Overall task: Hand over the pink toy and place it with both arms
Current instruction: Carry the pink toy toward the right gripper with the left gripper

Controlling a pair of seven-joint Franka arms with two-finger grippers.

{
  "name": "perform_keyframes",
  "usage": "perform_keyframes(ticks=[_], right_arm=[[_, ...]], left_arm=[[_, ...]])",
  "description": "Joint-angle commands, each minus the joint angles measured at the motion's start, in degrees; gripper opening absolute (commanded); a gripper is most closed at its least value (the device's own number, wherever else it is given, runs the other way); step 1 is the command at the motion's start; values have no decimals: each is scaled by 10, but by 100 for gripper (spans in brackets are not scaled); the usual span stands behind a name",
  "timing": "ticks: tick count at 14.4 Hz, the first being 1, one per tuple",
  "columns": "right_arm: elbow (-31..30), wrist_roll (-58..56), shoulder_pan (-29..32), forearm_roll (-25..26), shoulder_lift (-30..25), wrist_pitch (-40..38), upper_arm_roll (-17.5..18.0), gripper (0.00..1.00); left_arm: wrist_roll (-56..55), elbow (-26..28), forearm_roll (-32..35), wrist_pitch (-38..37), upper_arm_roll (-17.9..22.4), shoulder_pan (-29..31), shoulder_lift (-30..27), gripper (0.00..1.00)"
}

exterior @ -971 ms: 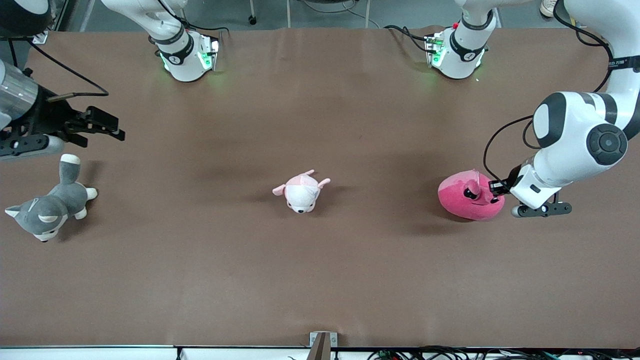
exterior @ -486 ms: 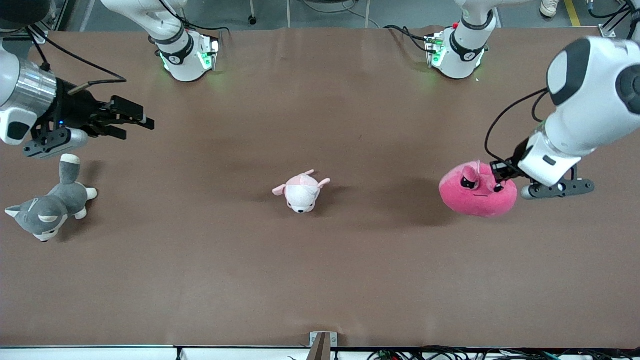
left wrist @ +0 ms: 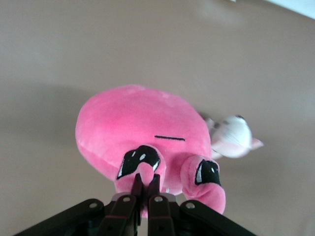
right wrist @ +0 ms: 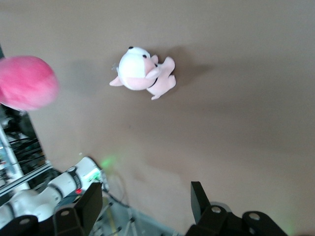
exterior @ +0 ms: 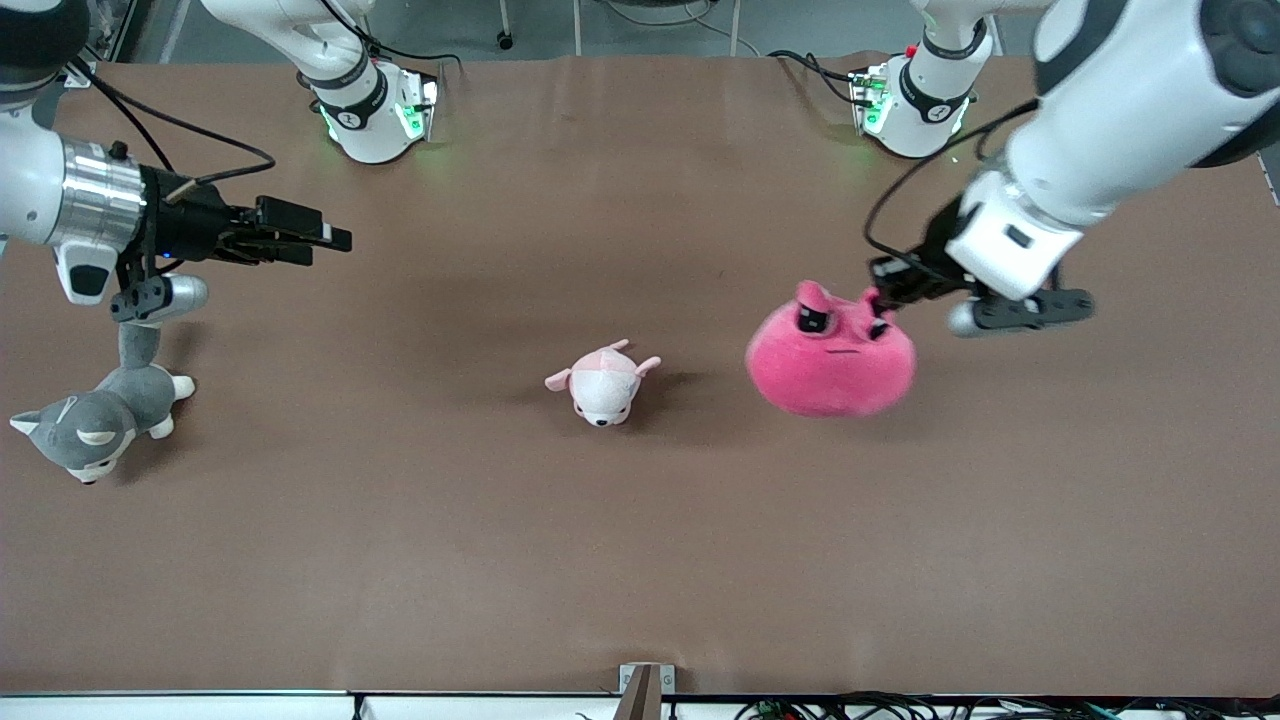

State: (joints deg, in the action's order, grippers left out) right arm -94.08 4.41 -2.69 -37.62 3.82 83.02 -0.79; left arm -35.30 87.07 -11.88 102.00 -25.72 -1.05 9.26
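The pink toy (exterior: pixel 830 355), a round hot-pink plush with angry black eyes, hangs in the air over the table toward the left arm's end. My left gripper (exterior: pixel 878 297) is shut on its ear at the top; the left wrist view shows the fingers pinching the toy (left wrist: pixel 142 128) by that ear, with my gripper (left wrist: pixel 145 183) closed on it. My right gripper (exterior: pixel 335 238) is open and empty, held in the air over the table's right-arm end, pointing toward the middle. In the right wrist view the toy (right wrist: pixel 27 82) shows far off, and the right gripper (right wrist: pixel 145 194) has its jaws wide apart.
A small pale pink-and-white plush (exterior: pixel 603 381) lies at the table's middle, also in the right wrist view (right wrist: pixel 142 73). A grey-and-white husky plush (exterior: pixel 100 415) lies at the right arm's end. The arm bases (exterior: pixel 375 110) stand along the table's top edge.
My left gripper has lifted the pink toy off the table and carried it toward the middle. My right gripper has moved toward the middle too, still open.
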Motion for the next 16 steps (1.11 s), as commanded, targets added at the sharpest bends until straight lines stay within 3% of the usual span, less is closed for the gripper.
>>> perform_keyframes(ticks=[1, 4, 7, 11, 16], right_arm=[[6, 14, 17, -46, 9, -28, 2, 75], [12, 25, 15, -54, 12, -26, 3, 75], [13, 26, 7, -76, 13, -20, 6, 75], [14, 30, -29, -76, 18, -7, 6, 73], [14, 113, -79, -76, 17, 9, 6, 73]], left_arm=[[-80, -43, -17, -6, -6, -60, 38, 0], [-149, -87, -18, 0, -6, -136, 75, 0], [-224, -91, -18, 75, -6, -173, 91, 0], [-282, -116, -18, 110, -7, -188, 113, 0], [-316, -124, -27, 166, -7, -196, 129, 0]])
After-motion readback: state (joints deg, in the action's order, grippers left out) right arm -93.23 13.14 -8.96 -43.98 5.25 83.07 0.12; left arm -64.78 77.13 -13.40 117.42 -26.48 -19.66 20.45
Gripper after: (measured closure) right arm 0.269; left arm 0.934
